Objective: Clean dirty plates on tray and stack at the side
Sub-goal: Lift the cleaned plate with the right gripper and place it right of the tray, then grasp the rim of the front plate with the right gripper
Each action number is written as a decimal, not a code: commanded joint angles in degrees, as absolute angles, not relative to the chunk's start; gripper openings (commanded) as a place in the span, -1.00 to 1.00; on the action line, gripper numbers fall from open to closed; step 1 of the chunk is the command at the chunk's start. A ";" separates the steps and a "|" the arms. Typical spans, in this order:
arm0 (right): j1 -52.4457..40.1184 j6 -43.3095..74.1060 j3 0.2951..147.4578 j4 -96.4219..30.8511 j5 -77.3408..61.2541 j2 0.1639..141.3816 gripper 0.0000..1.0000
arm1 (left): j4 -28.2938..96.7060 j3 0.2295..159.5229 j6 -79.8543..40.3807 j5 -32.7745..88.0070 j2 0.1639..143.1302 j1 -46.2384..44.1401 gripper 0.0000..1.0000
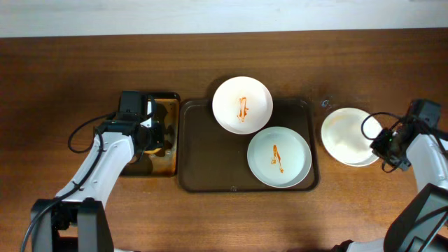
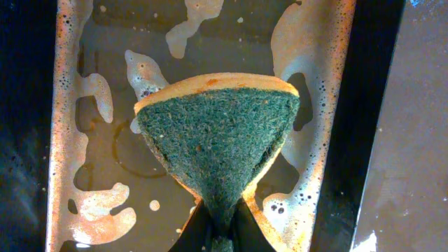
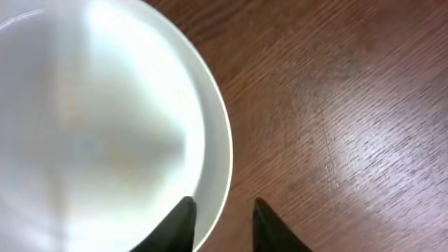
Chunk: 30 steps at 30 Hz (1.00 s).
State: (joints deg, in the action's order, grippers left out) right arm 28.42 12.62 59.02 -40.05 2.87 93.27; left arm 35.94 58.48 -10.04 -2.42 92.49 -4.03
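Note:
Two white plates lie on the large dark brown tray. The far one and the near, faintly greenish one each carry an orange-red sauce smear. A third white plate with no smear sits on the bare wood tabletop right of the tray. My right gripper is open with its fingers on either side of that plate's rim. My left gripper is shut on a green-yellow sponge above the small tray.
The small narrow black-rimmed tray stands left of the big tray, touching it; it holds brownish water and patches of foam. Black cables run from the left arm over the tabletop.

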 commanded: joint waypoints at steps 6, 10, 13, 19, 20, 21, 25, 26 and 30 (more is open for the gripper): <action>23.75 4.08 60.60 -43.99 -13.17 87.88 0.59 | 35.83 58.17 -9.37 -2.76 92.73 -3.79 -1.00; 11.84 3.20 60.66 -46.13 -13.54 84.84 0.67 | 35.81 58.17 -9.34 -2.79 92.73 -3.79 -1.00; 0.03 3.40 60.53 -46.46 -12.58 86.43 0.97 | 35.83 58.17 -9.34 -2.76 92.73 -3.79 -1.00; -5.50 3.40 60.55 -45.60 -10.48 87.57 0.97 | 35.81 58.17 -9.34 -2.79 92.73 -3.79 -1.00; -5.50 3.40 60.55 -45.65 -10.48 87.57 0.97 | 35.81 58.17 -9.34 -2.79 92.73 -3.79 -1.00; -5.52 3.40 60.55 -45.63 -10.52 87.57 0.97 | 35.81 58.17 -9.34 -2.79 92.73 -3.79 -1.00; -5.52 3.40 60.55 -45.63 -10.50 87.59 0.97 | 35.57 58.17 -9.34 -2.79 92.73 -3.79 -1.00; -5.52 3.40 60.55 -45.65 -10.50 87.59 0.97 | 35.44 58.17 -9.37 -2.79 92.73 -3.79 -1.00; -5.52 3.40 60.55 -45.63 -10.50 87.59 0.97 | 35.11 58.17 -9.34 -2.79 92.73 -3.79 -1.00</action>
